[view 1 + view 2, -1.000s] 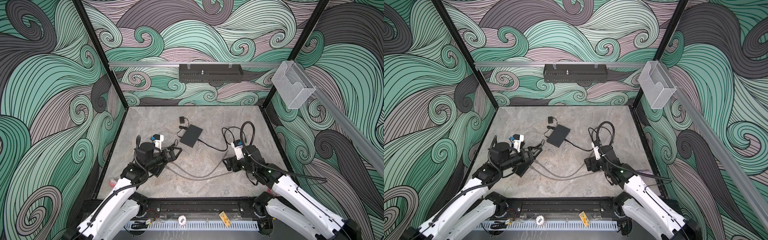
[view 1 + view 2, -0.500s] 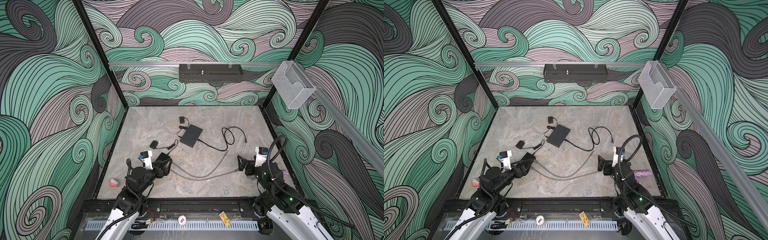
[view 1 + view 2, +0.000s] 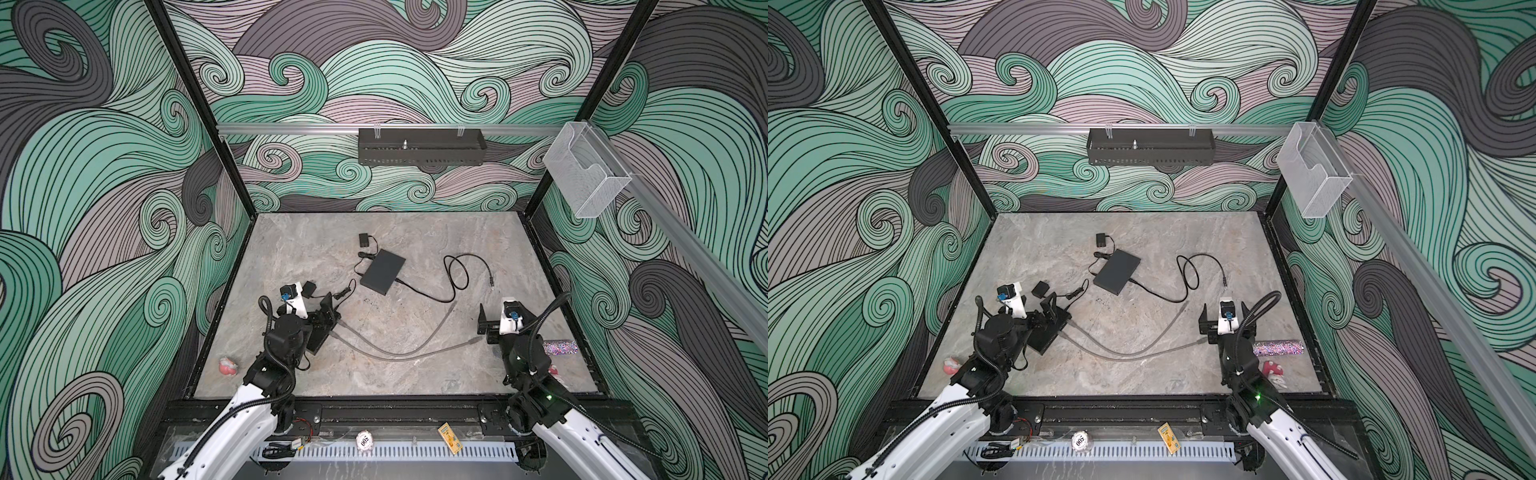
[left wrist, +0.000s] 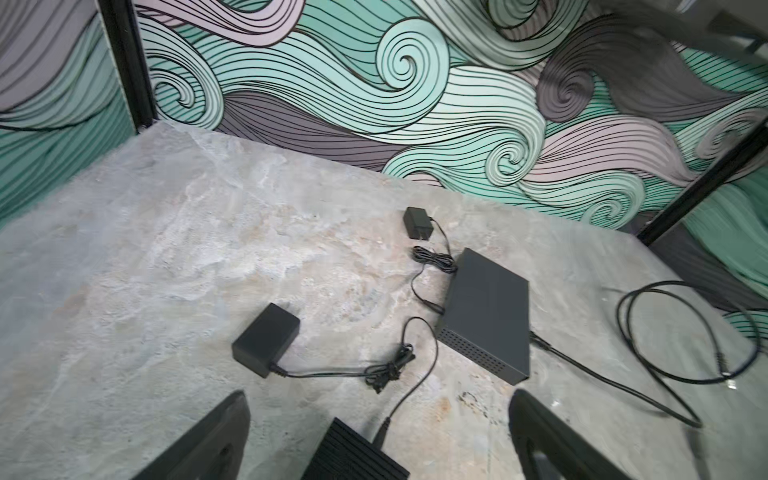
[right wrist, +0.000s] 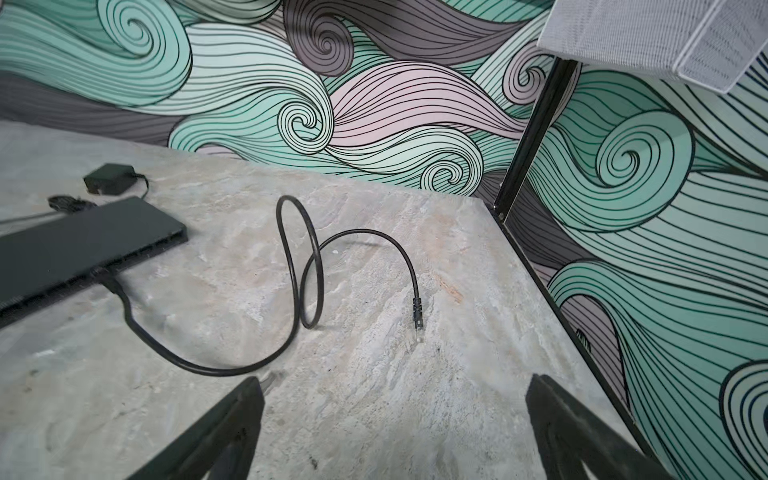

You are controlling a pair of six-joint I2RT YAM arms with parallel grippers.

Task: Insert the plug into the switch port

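At the lower left of a top view, my left gripper (image 4: 378, 397) hangs spread wide and empty. Its jaws are in the air near a black ribbed box (image 4: 353, 455), likely a second switch. I'd guess it hangs there so it can pin the box when a plug is pushed in. Just above it lies a power adapter (image 3: 309, 289) with its bundled lead. In the middle the grey switch (image 3: 382, 272) lies flat on the table (image 3: 291, 249), a black Ethernet cable (image 3: 419, 291) already seated in its lower-right edge. That cable loops once, which leaves slack, and its free plug (image 5: 417, 322) rests right of centre, touching nothing else. Two grey cables (image 3: 399, 354) run from the ribbed box toward the lower right. The grey plug (image 5: 268, 378) of one lies just beside a finger of my right gripper (image 5: 395, 380), also released and holding nothing. Which plug is meant I cannot tell; neither is picked up yet.
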